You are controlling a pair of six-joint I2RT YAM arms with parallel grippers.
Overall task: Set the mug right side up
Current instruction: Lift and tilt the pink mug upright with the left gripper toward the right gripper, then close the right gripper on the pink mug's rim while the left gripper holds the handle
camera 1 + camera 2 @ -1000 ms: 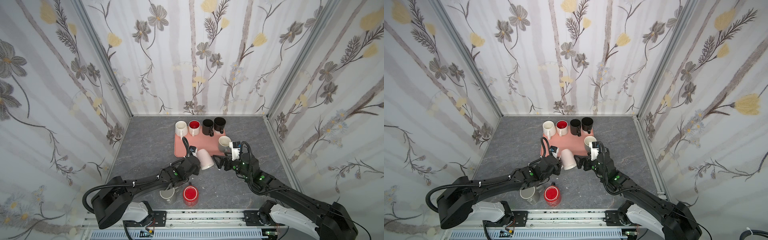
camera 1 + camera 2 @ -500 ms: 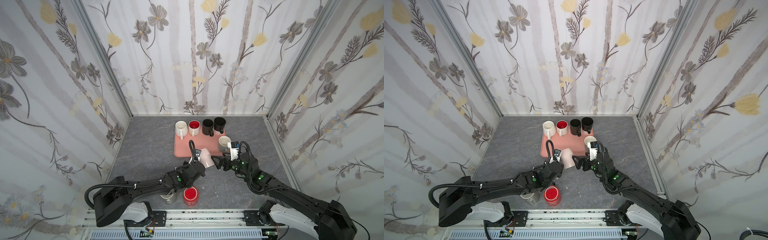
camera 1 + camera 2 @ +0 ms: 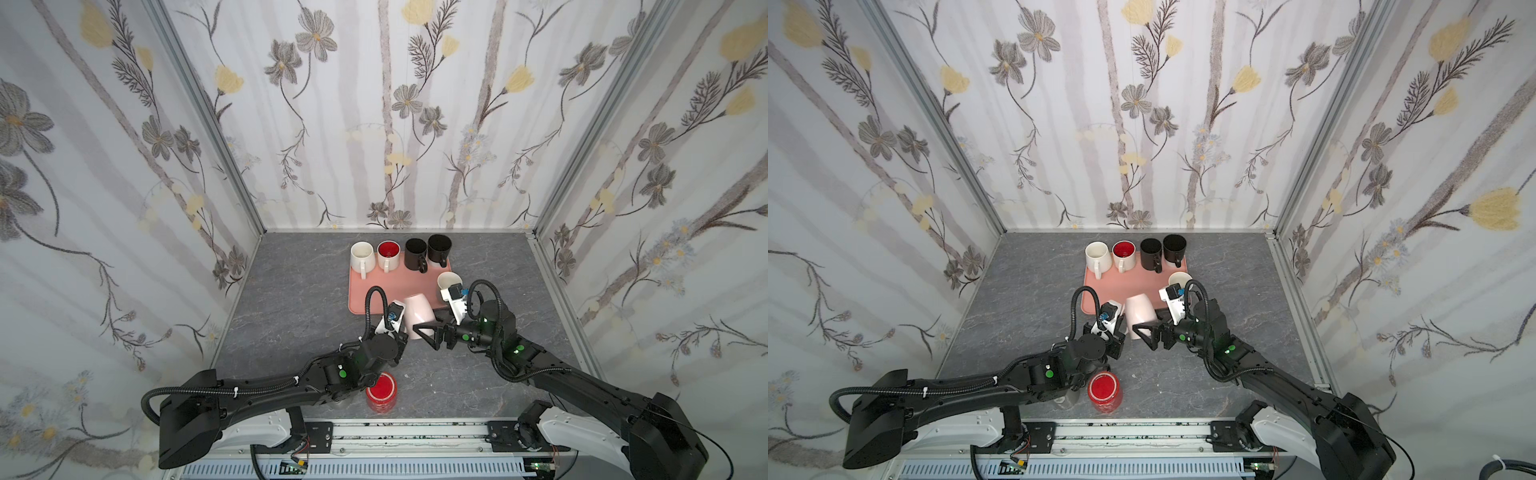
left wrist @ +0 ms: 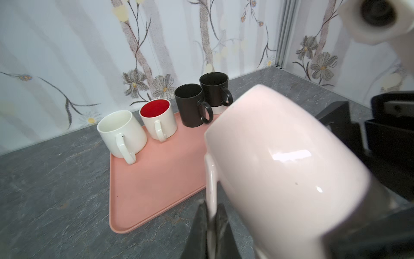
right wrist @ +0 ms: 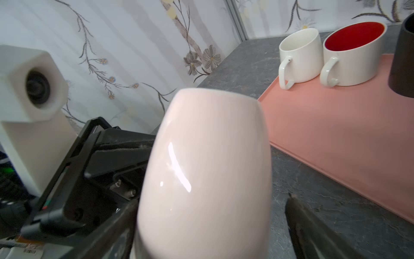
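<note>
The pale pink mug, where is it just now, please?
In both top views the pale pink mug is at centre, at the pink tray's near edge, its handle pinched by the left end effector.

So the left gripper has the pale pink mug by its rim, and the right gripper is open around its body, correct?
Not quite: the left gripper is shut on the pale pink mug's handle, not its rim, as the left wrist view shows. The right gripper is indeed open around the mug's body.
</note>
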